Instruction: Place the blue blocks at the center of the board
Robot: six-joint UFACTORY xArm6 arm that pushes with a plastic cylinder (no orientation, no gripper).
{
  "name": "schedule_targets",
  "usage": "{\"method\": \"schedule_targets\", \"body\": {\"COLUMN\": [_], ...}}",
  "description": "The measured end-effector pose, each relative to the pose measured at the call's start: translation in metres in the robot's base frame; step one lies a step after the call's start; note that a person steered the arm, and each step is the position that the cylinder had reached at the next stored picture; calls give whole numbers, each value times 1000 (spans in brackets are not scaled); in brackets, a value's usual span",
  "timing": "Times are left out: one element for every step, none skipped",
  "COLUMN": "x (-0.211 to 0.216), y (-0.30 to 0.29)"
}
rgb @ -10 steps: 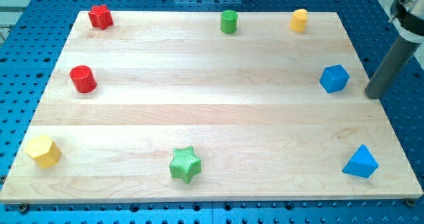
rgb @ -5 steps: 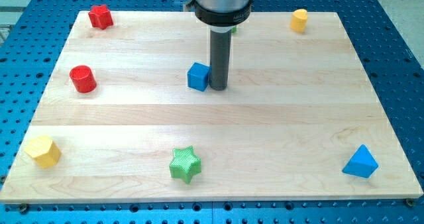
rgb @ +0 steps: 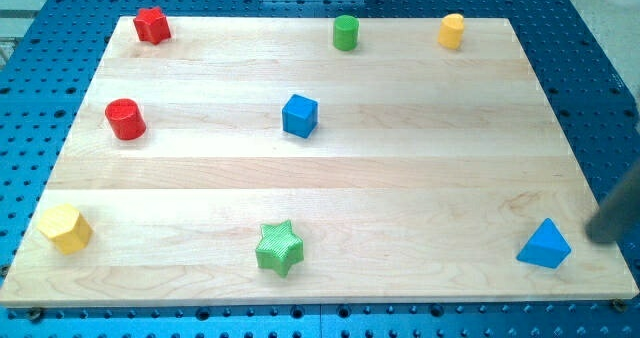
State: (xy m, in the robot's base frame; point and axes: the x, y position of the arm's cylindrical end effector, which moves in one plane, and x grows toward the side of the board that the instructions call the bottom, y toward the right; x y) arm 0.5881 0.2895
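My tip (rgb: 603, 239) sits at the view's right edge, just beside the blue triangle (rgb: 544, 245), on that block's right and apart from it by a thin gap. It is a bare rod, with nothing to spread or pinch. The blue cube (rgb: 299, 115) lies well away to the triangle's upper left, near the middle of the board (rgb: 400, 178). Left of the triangle along the bottom are a green star (rgb: 279, 248) and a yellow block (rgb: 65, 228).
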Motion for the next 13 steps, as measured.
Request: {"method": "schedule_targets", "body": {"x": [20,-15,-56,-31,3,2,-54,-107,-77,-82,-118,-111,-72], "y": [-50,-63,-102,-120,-90,-160,-190,-210,-195,-176,-210,-254,-215]}}
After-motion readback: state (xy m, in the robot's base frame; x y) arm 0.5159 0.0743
